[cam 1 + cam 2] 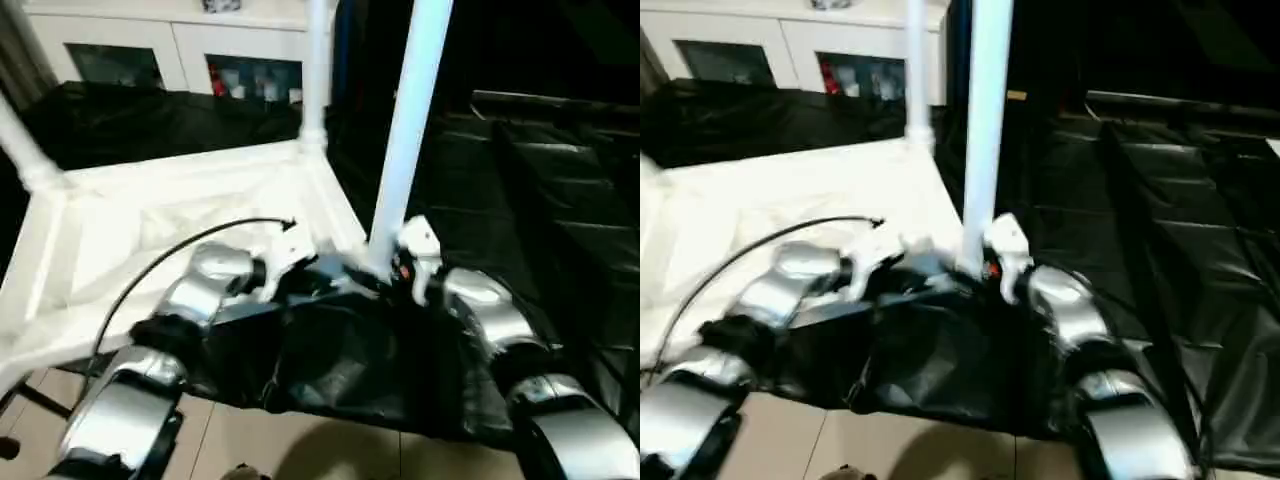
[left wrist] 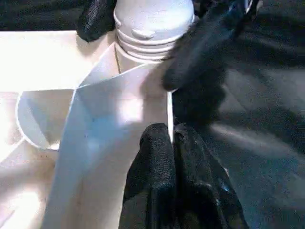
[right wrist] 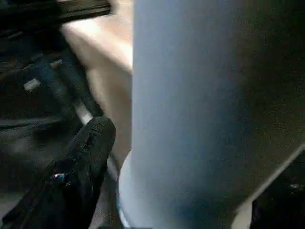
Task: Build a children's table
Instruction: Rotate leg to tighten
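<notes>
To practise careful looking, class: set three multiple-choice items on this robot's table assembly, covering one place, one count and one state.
1. Where is the nearest long white tubular plastic leg?
A. Lying on the black sheet
B. Upright in a corner socket of the upturned white rimmed plastic table top
C. Leaning on the cabinet

2. How many legs stand up from the top in the left eye view?
A. One
B. Three
C. Five

3. How are the fingers of the left gripper?
A. Spread wide
B. Closed together at the top's rim
C. Wrapped round a leg

Answers:
1 B, its ribbed base sits in the corner.
2 B, the nearest leg, one at the far corner and one at the left.
3 B, the two black fingers lie side by side with no gap.
</notes>
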Motion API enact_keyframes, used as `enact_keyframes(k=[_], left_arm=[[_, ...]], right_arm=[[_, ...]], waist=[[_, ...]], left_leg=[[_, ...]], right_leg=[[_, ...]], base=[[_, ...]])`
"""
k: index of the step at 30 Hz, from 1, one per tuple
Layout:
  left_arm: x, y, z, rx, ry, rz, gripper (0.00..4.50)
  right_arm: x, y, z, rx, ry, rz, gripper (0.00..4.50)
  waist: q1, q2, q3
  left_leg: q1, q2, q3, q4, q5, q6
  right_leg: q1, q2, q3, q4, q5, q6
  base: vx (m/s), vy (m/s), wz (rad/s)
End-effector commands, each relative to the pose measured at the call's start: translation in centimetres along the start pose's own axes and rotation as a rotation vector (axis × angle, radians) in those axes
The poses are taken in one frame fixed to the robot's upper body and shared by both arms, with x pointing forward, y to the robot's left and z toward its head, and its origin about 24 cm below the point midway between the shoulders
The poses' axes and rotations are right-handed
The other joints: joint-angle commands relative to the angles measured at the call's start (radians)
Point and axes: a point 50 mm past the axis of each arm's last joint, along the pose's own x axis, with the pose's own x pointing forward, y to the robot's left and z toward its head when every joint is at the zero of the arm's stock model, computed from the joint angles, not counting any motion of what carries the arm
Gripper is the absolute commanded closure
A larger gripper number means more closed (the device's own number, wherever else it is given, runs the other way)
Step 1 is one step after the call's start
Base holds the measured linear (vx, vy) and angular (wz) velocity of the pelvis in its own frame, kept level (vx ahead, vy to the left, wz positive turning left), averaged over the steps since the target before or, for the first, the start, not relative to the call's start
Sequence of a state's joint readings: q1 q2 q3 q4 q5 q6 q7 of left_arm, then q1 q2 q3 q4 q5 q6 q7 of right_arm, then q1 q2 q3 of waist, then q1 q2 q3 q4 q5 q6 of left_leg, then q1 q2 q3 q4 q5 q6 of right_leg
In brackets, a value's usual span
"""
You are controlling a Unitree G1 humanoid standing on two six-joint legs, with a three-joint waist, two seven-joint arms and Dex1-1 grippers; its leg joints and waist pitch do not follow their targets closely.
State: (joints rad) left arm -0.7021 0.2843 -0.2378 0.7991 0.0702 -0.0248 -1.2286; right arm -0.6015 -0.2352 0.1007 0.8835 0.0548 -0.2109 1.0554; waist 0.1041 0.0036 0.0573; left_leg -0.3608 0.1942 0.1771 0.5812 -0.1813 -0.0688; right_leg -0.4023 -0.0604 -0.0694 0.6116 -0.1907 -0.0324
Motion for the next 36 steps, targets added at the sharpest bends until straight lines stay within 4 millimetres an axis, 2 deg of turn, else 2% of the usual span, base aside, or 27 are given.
enact_keyframes(k=[1, 3, 5, 6, 7, 8, 9, 10, 12, 13, 15, 18, 19, 21, 23, 24, 26, 28, 29, 33, 34, 36], left_arm=[[-0.2, 0.0, 1.7, 0.079, -0.059, -0.041, 4.50], [-0.8, 0.1, 1.5, 0.073, -0.059, -0.053, 4.50], [-1.0, 0.1, 1.6, 0.070, -0.059, -0.057, 4.50], [-1.0, 0.1, 1.6, 0.070, -0.059, -0.057, 4.50], [-1.1, 0.2, 1.7, 0.067, -0.062, -0.061, 4.50], [-1.2, 0.2, 1.8, 0.068, -0.065, -0.064, 4.50], [-1.3, 0.2, 1.9, 0.069, -0.067, -0.064, 4.50], [-1.4, 0.2, 2.0, 0.069, -0.072, -0.066, 4.50], [-1.4, 0.2, 1.9, 0.069, -0.073, -0.065, 4.50], [-1.4, 0.2, 1.8, 0.067, -0.073, -0.064, 4.50], [-1.4, 0.0, 1.6, 0.060, -0.070, -0.056, 4.50], [-0.9, 0.2, 1.4, 0.038, -0.055, 0.004, 4.50], [-0.4, 0.8, 1.5, 0.010, -0.053, 0.098, 4.50], [-0.1, 1.0, 1.6, -0.004, -0.054, 0.136, 4.50], [0.9, 1.3, 1.9, -0.024, -0.047, 0.209, 4.50], [1.3, 1.4, 2.1, -0.031, -0.046, 0.231, 4.50], [2.0, 1.6, 2.5, -0.048, -0.048, 0.274, 4.50], [2.6, 1.9, 2.9, -0.066, -0.053, 0.313, 4.50], [3.1, 2.1, 3.3, -0.075, -0.054, 0.347, 4.50], [4.1, 2.5, 4.1, -0.071, -0.049, 0.424, 4.50], [4.3, 2.4, 4.2, -0.066, -0.054, 0.415, 4.50], [4.4, 2.2, 4.4, -0.051, -0.064, 0.397, 4.50]], right_arm=[[0.4, 1.2, 0.1, -0.011, 0.004, 0.149, 0.76], [0.1, 1.7, 0.0, -0.017, 0.018, 0.219, 1.02], [0.0, 2.1, -0.2, -0.022, 0.030, 0.272, 1.08], [0.0, 2.1, -0.2, -0.022, 0.030, 0.272, 1.08], [0.0, 2.3, -0.2, -0.024, 0.035, 0.299, 1.38], [0.0, 2.4, -0.2, -0.023, 0.037, 0.319, 1.45], [0.0, 2.5, -0.2, -0.020, 0.036, 0.329, 1.47], [0.1, 2.6, -0.1, -0.011, 0.031, 0.339, 1.52], [0.2, 2.6, 0.0, -0.002, 0.028, 0.343, 1.63], [0.3, 2.6, 0.1, 0.005, 0.024, 0.342, 1.71], [0.5, 2.6, 0.2, 0.027, 0.009, 0.325, 1.76], [1.1, 2.2, 0.1, 0.060, -0.003, 0.234, 1.79], [1.9, 1.3, -0.1, 0.084, 0.009, 0.045, 1.79], [2.3, 0.9, -0.2, 0.092, 0.017, -0.043, 1.79], [3.1, 0.1, -0.5, 0.137, 0.035, -0.247, 1.79], [3.3, -0.1, -0.5, 0.161, 0.037, -0.303, 1.79], [3.9, -0.3, -0.5, 0.204, 0.038, -0.388, 1.79], [4.5, -0.3, -0.4, 0.235, 0.045, -0.446, 1.79], [5.0, -0.2, -0.3, 0.244, 0.047, -0.473, 1.79], [6.7, 0.4, 0.5, 0.200, 0.052, -0.513, 1.79], [7.1, 0.5, 0.8, 0.188, 0.040, -0.501, 1.24], [7.3, 0.6, 1.0, 0.187, 0.026, -0.495, 1.10]], waist=[[0.003, -0.012, -0.065], [0.010, -0.009, -0.067], [0.013, -0.020, -0.067], [0.016, -0.016, -0.067], [0.016, -0.019, -0.066], [0.018, -0.017, -0.067], [0.019, -0.019, -0.067], [0.020, -0.015, -0.066], [0.021, -0.017, -0.067], [0.021, -0.013, -0.067], [0.022, -0.013, -0.066], [0.021, -0.012, -0.066], [0.019, -0.010, -0.065], [0.011, -0.009, -0.064], [0.000, -0.011, -0.063], [-0.003, -0.011, -0.063], [-0.010, -0.012, -0.066], [-0.009, -0.013, -0.067], [-0.006, -0.012, -0.070], [-0.004, -0.011, -0.070], [-0.004, -0.009, -0.069], [-0.002, -0.011, -0.069]], left_leg=[[0.006, 0.047, -0.007, -0.061, -0.180, 0.095], [0.007, 0.050, -0.008, -0.061, -0.167, 0.094], [0.007, 0.050, -0.006, -0.060, -0.152, 0.095], [0.006, 0.050, -0.008, -0.060, -0.150, 0.094], [0.006, 0.050, -0.006, -0.059, -0.148, 0.094], [0.006, 0.050, -0.007, -0.059, -0.147, 0.093], [0.003, 0.050, -0.007, -0.059, -0.133, 0.096], [0.004, 0.050, -0.007, -0.059, -0.138, 0.094], [0.003, 0.049, -0.007, -0.059, -0.140, 0.092], [0.003, 0.049, -0.008, -0.060, -0.145, 0.088], [0.003, 0.048, -0.009, -0.060, -0.146, 0.084], [0.004, 0.049, -0.009, -0.061, -0.147, 0.074], [0.005, 0.048, -0.010, -0.062, -0.158, 0.061], [0.008, 0.047, -0.011, -0.065, -0.173, 0.039], [0.005, 0.044, -0.017, -0.070, -0.188, 0.008], [0.007, 0.042, -0.015, -0.070, -0.193, 0.006], [0.008, 0.041, -0.014, -0.067, -0.176, 0.010], [0.007, 0.039, -0.011, -0.063, -0.160, 0.024], [0.005, 0.036, -0.011, -0.060, -0.130, 0.039], [0.005, 0.038, -0.011, -0.061, -0.129, 0.043], [0.006, 0.038, -0.011, -0.061, -0.135, 0.043], [0.004, 0.038, -0.011, -0.061, -0.146, 0.047]], right_leg=[[0.058, -0.089, 0.051, -0.071, -0.153, -0.240], [0.056, -0.091, 0.051, -0.068, -0.153, -0.238], [0.054, -0.091, 0.051, -0.065, -0.135, -0.244], [0.054, -0.092, 0.051, -0.064, -0.136, -0.245], [0.052, -0.092, 0.051, -0.065, -0.137, -0.243], [0.053, -0.093, 0.051, -0.063, -0.138, -0.243], [0.054, -0.093, 0.051, -0.061, -0.126, -0.241], [0.052, -0.093, 0.051, -0.063, -0.131, -0.241], [0.054, -0.093, 0.051, -0.063, -0.134, -0.237], [0.054, -0.093, 0.051, -0.064, -0.137, -0.235], [0.054, -0.093, 0.050, -0.064, -0.140, -0.234], [0.053, -0.092, 0.050, -0.064, -0.140, -0.233], [0.050, -0.093, 0.051, -0.066, -0.160, -0.231], [0.047, -0.096, 0.052, -0.069, -0.195, -0.228], [0.053, -0.098, 0.052, -0.075, -0.264, -0.202], [0.050, -0.095, 0.052, -0.077, -0.264, -0.200], [0.052, -0.093, 0.054, -0.074, -0.205, -0.209], [0.052, -0.092, 0.056, -0.070, -0.165, -0.215], [0.057, -0.092, 0.055, -0.066, -0.120, -0.221], [0.055, -0.092, 0.053, -0.065, -0.097, -0.230], [0.055, -0.092, 0.053, -0.066, -0.101, -0.230], [0.057, -0.094, 0.053, -0.067, -0.107, -0.228]], base=[[0.000, 0.000, 0.00], [0.000, 0.000, 0.00], [0.000, 0.000, 0.00], [0.000, 0.000, 0.00], [0.000, 0.000, 0.00], [0.000, 0.000, 0.00], [0.000, 0.000, 0.00], [0.000, 0.000, 0.00], [0.000, 0.000, 0.00], [0.000, 0.000, 0.00], [0.000, 0.000, 0.00], [0.000, 0.000, 0.00], [0.000, 0.000, 0.00], [0.000, 0.000, 0.00], [0.000, 0.000, 0.00], [0.000, 0.000, 0.00], [0.000, 0.000, 0.00], [0.000, 0.000, 0.00], [0.000, 0.000, 0.00], [0.000, 0.000, 0.00], [0.000, 0.000, 0.00], [0.000, 0.000, 0.00]])
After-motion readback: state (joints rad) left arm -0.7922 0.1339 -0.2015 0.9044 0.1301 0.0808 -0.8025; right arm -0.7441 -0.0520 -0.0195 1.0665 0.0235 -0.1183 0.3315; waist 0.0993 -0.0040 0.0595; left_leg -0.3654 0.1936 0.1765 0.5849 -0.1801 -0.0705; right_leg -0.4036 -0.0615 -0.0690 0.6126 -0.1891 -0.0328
